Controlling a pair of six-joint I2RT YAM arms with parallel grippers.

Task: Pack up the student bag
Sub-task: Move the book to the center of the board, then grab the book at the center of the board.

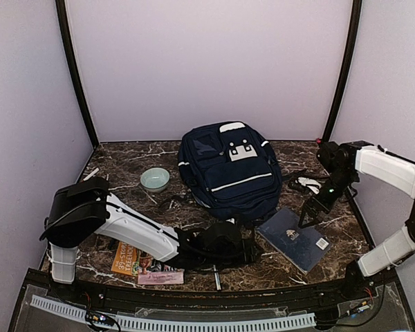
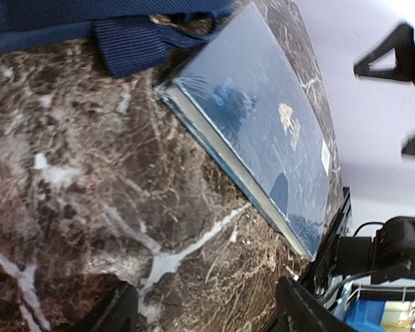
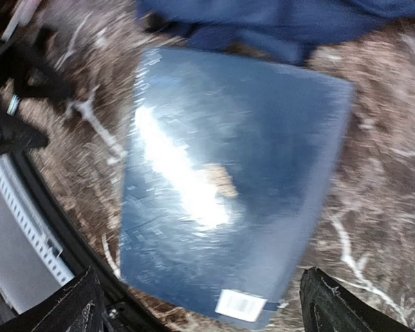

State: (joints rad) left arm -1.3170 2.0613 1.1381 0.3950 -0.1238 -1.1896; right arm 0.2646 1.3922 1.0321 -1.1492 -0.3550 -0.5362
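Overhead view of a brown marble-patterned table (image 1: 124, 162). A large navy-blue fabric backpack (image 1: 228, 169) with white stripes lies flat, front side up, at the upper centre of the frame. Its long axis runs roughly top to bottom, with the grey-patched top towards the back wall. Whether its main zip is undone cannot be told.

Just below the backpack's lower right edge lies a flat dark-blue rectangular notebook (image 1: 294, 238), cover up. Its long axis slants from upper left to lower right. Whether its top corner touches the backpack is unclear.

The left pincer (image 1: 249, 249) sits low at the notebook's left side, at lower centre. Its jaws are released and spread wide, with nothing between them. The right pincer (image 1: 310, 213) hangs over the notebook's upper right corner and looks down on the cover. Its jaws are likewise spread wide and empty.

The backpack lies up-frame from both pincers, with the notebook between them. The two seem about equally near the notebook. The right one, being above it, looks better placed for a grab from the top.

A pale green bowl (image 1: 154, 178) stands left of the backpack. An orange-covered book (image 1: 128, 257) lies at lower left.
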